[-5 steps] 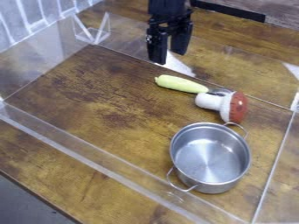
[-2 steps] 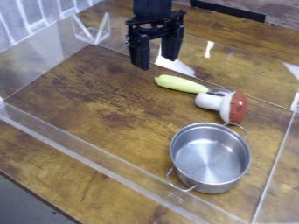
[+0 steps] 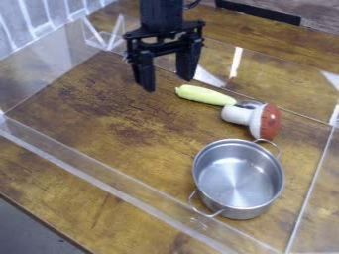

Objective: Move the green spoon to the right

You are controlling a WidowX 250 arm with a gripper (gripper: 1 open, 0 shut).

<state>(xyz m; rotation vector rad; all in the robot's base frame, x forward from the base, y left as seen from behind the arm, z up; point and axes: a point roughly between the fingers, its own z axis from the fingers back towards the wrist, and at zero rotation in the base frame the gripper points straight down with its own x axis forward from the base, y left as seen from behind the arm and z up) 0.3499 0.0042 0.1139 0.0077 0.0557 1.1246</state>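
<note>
Camera view: no brand, label or readable writing shows on anything in the frame.

The black end effector [image 3: 166, 71] hangs in the upper middle of the frame, pointing down at the worktop [image 3: 93, 119]. Its two dark fingers [image 3: 143, 67] stand wide apart, with bare wood visible between them. Nothing is held, and the fingertips touch nothing that can be made out; they end just above and to the left of the spoon.

The green spoon [image 3: 207, 95] lies flat on the wood a little right of centre, in the upper half of the frame, slanting down toward the right. Its thick yellow-green handle is plain to see; the bowl end points at the mushroom toy [image 3: 255, 117] and is too small to read clearly. The toy lies on its side, white stem to the left, red cap to the right, just beside the spoon's right end.

A steel pot [image 3: 240, 178] with two handles stands upright at lower right, well apart from the spoon. Clear plastic walls [image 3: 79, 164] ring the brown wooden worktop.
</note>
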